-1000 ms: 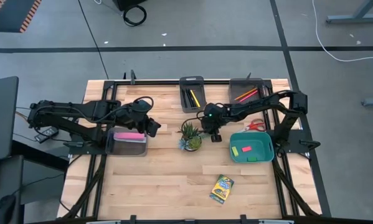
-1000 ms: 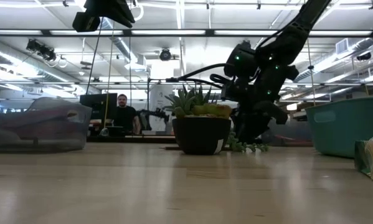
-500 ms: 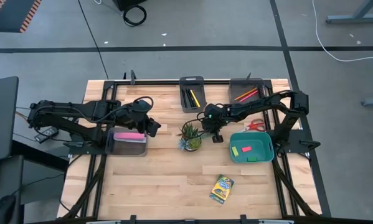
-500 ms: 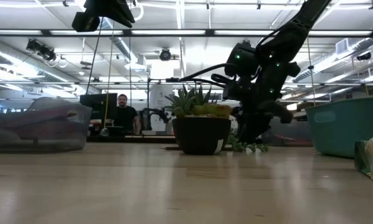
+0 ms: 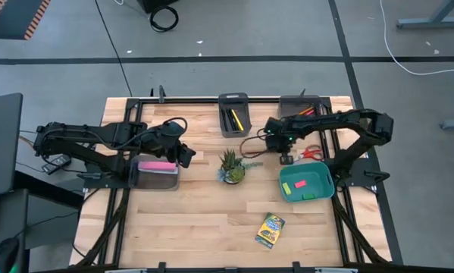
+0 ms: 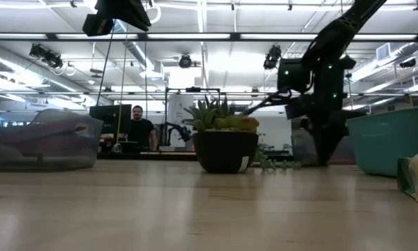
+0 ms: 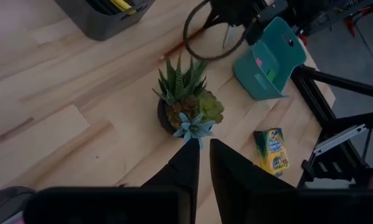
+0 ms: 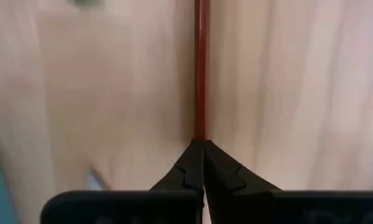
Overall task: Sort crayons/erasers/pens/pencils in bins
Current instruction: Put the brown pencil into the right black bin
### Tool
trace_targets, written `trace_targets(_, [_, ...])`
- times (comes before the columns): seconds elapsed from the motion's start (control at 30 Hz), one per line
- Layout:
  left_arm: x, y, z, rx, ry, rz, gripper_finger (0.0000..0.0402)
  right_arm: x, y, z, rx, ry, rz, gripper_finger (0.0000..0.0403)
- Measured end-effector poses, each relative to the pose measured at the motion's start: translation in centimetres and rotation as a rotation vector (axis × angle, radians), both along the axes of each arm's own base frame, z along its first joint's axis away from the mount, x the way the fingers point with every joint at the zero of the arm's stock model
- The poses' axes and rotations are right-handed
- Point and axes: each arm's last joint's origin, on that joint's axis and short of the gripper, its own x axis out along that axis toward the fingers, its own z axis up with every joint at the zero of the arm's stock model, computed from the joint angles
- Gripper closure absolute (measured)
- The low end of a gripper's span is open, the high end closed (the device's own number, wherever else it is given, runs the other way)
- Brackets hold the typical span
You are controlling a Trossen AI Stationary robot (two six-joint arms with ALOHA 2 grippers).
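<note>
My right gripper (image 5: 285, 158) hangs over the table between the plant (image 5: 231, 165) and the teal bin (image 5: 306, 183), shut on a thin red pencil (image 8: 202, 68). Erasers (image 5: 296, 182) lie in the teal bin. More pencils (image 5: 300, 115) lie in the far right grey bin, pens (image 5: 233, 118) in the dark bin at the far middle. The crayons box (image 5: 270, 230) lies flat near the front edge. My left gripper (image 5: 189, 155) waits in the air just right of the left grey bin (image 5: 157, 174); its fingers stand a narrow gap apart with nothing between them. My right gripper pinches one end of the red pencil (image 8: 202, 127) between its two fingertips (image 8: 187, 163), coming from above and pointing down. The pencil runs straight out from the fingertips. Whether its far end is clear of the table I cannot tell.
A long pink bar (image 5: 158, 164) lies in the left grey bin. Red scissors (image 5: 311, 152) lie just right of my right gripper. The potted plant stands mid-table. Bare wood stretches along the near half of the table around the crayons box.
My right gripper has gone from beside the plant toward the table's right edge and a little up, and now stands upright over the spot beside the scissors.
</note>
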Motion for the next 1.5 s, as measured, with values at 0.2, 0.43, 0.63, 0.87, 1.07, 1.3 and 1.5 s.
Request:
trace_targets(0.2, [0.0,0.1,0.0,0.050,0.006,-0.010,0.0357,-2.7,-0.4,3.2,-0.002,-0.003,-0.023,0.0394])
trace_targets(0.43, [0.0,0.3,0.0,0.090,0.010,0.000,0.0362,-5.2,-0.4,6.4,-0.082,-0.082,-0.084,0.0394])
trace_targets(0.63, [0.0,0.4,0.0,0.107,0.013,-0.005,0.0359,-4.9,-1.1,5.5,-0.041,-0.059,-0.094,0.0389])
trace_targets(0.87, [0.4,0.5,0.5,0.118,-0.042,-0.023,0.0362,-3.4,-1.0,3.8,-0.001,-0.015,-0.099,0.0347])
trace_targets(1.07, [0.6,0.5,0.7,0.109,-0.074,-0.017,0.0362,-1.4,-0.8,3.1,-0.047,-0.090,-0.055,0.0307])
trace_targets(1.3, [0.8,0.5,1.0,0.086,-0.115,0.001,0.0367,-0.6,-0.7,0.6,-0.070,0.110,-0.053,0.0284])
trace_targets(1.5, [0.8,0.5,1.0,0.077,-0.117,0.008,0.0367,1.3,-1.6,1.3,-0.084,0.079,-0.061,0.0285])
